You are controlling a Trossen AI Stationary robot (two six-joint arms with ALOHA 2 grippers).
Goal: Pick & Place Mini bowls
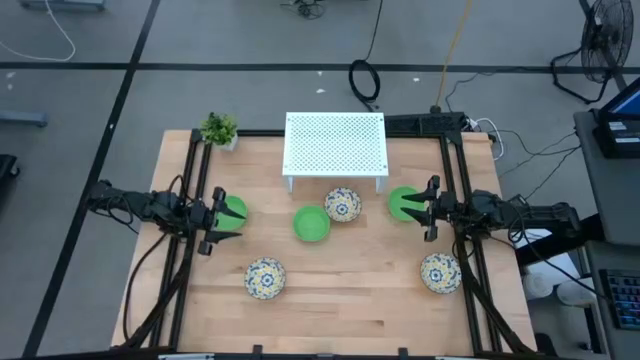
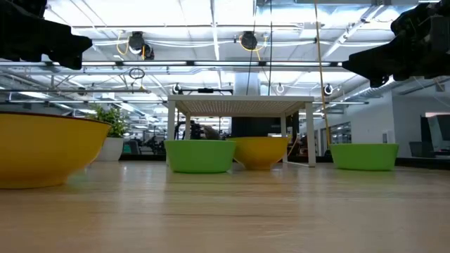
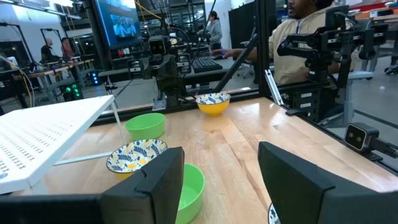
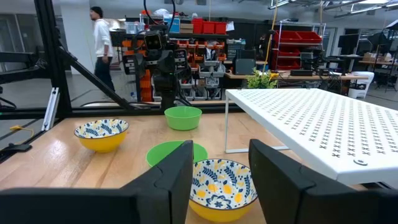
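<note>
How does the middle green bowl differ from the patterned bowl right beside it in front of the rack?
The middle green bowl is plain bright green; the patterned bowl is yellow outside with blue-and-white flowers inside. The green bowl sits farther from the white rack than the patterned bowl. Both stand upright and empty.

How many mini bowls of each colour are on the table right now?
Plain green bowls: 3, by the left end effector, mid-table, by the right end effector.
Yellow bowls with blue floral insides: 3, before the rack, near left, near right.
Total: 6 bowls.
</note>
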